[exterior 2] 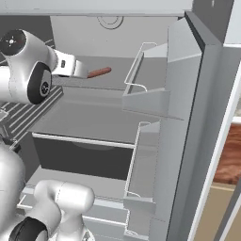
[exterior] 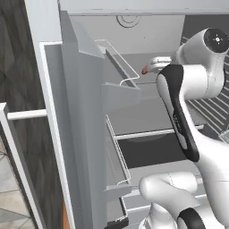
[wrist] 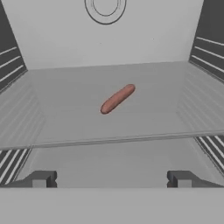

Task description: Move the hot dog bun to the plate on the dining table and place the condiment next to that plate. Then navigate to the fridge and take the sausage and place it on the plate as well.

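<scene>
The sausage (wrist: 117, 99) is a slender reddish-brown cylinder lying slantwise on the upper grey shelf (wrist: 109, 124) inside the open fridge (exterior 2: 155, 52). It also shows past my hand as the sausage (exterior 2: 99, 72) and, at its tip, the sausage (exterior: 145, 70). My gripper (wrist: 111, 180) is open and reaches into the fridge at shelf height, a short way in front of the sausage, with nothing between its fingertips (wrist: 41, 179). The hot dog bun, the plate, the condiment and the dining table are out of view.
The fridge door (exterior: 80, 116) stands swung open beside the arm, with wire-fronted door racks (exterior 2: 141, 89). Ribbed side walls (wrist: 210, 48) close in the shelf. A dark drawer (exterior: 152, 152) sits below. Reddish-brown wood (exterior 2: 230, 160) shows past the door edge.
</scene>
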